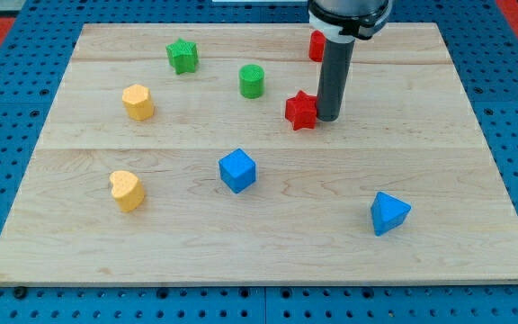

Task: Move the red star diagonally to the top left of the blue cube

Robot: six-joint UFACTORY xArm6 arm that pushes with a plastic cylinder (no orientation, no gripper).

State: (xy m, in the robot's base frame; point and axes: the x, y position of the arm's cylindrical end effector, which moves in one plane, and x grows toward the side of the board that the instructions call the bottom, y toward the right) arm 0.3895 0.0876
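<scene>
The red star (301, 110) lies right of the board's middle, in the upper half. My tip (328, 118) stands right beside it, touching its right side. The blue cube (237, 170) sits lower and to the left of the star, near the board's centre. The star is up and to the right of the cube.
A green star (183, 56) and a green cylinder (252, 81) sit at the upper left of the red star. Two yellow blocks (138, 102) (127, 190) are on the left. A blue triangular block (388, 213) is lower right. A second red block (316, 45) is partly hidden behind the rod.
</scene>
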